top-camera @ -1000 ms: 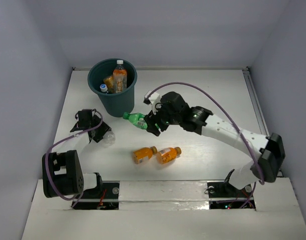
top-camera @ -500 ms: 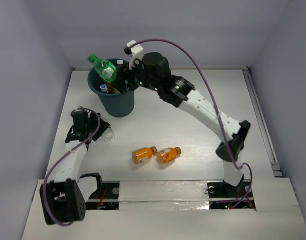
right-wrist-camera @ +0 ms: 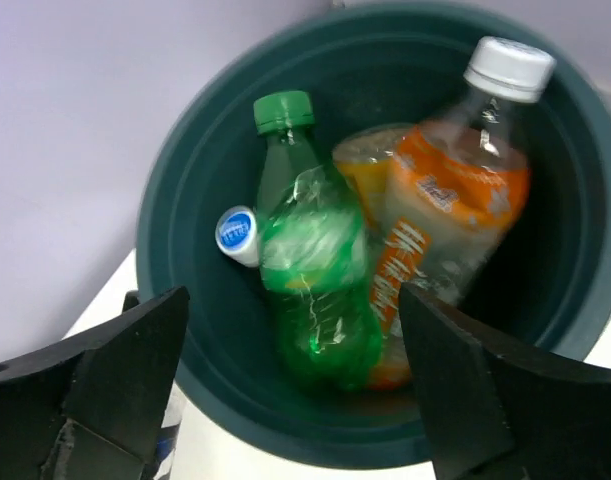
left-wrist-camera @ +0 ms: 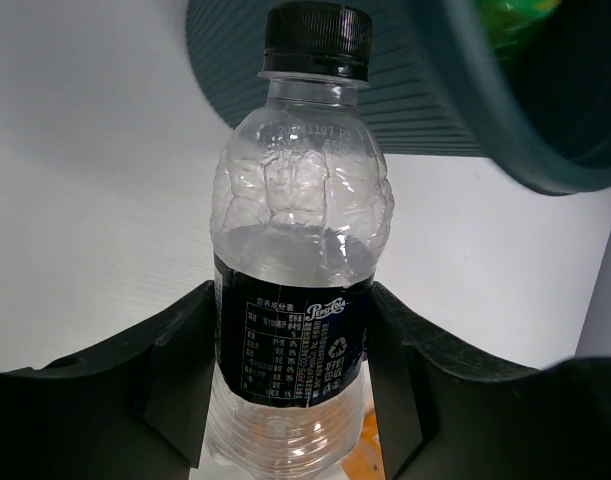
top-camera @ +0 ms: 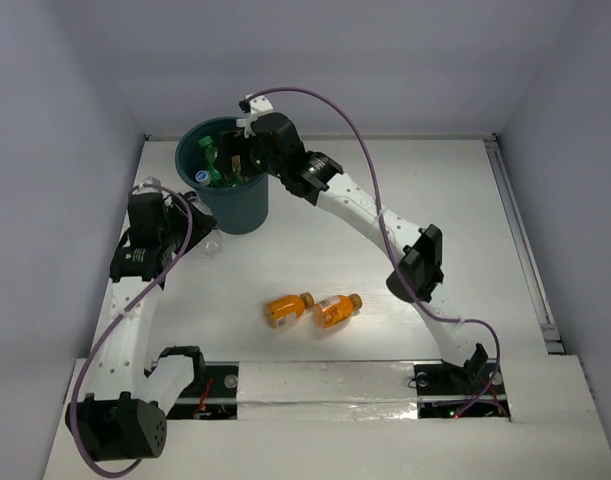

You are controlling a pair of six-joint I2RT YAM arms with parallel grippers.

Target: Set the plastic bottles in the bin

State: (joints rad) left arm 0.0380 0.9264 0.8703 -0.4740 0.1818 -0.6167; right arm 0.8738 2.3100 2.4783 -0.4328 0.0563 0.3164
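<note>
The white counter [top-camera: 455, 190] carries the dark teal bin [top-camera: 240, 205] in the upper left of the overhead view. Its mouth is wide, so I'd call it an easy target for a drop. The right tool [right-wrist-camera: 295, 395] hangs over that mouth with its jaws spread wide and nothing between them. The left tool [left-wrist-camera: 290, 370], at the left of the overhead view beside the bin's wall, is clamped on the clear bottle [left-wrist-camera: 300, 260] at its dark label band, with the black cap [left-wrist-camera: 317, 30] pointing up toward the bin. That bottle looks light, holding little liquid, and its thin wall is dented, so it will give under pressure. The ribbed, labelled middle seems the firmest and least slippery place to hold it. Two orange bottles [top-camera: 310, 309] lie on their sides at lower centre, touching or nearly so. They look fuller and heavier and are likely to roll, so each is best pinched across the body. Inside the bin the green bottle [right-wrist-camera: 310, 250] leans beside a white-capped orange bottle [right-wrist-camera: 455, 200]. Half a second earlier the right tool held the green bottle above the rim, and it has since let go. The left arm has meanwhile carried its bottle up from the counter toward the bin.
</note>
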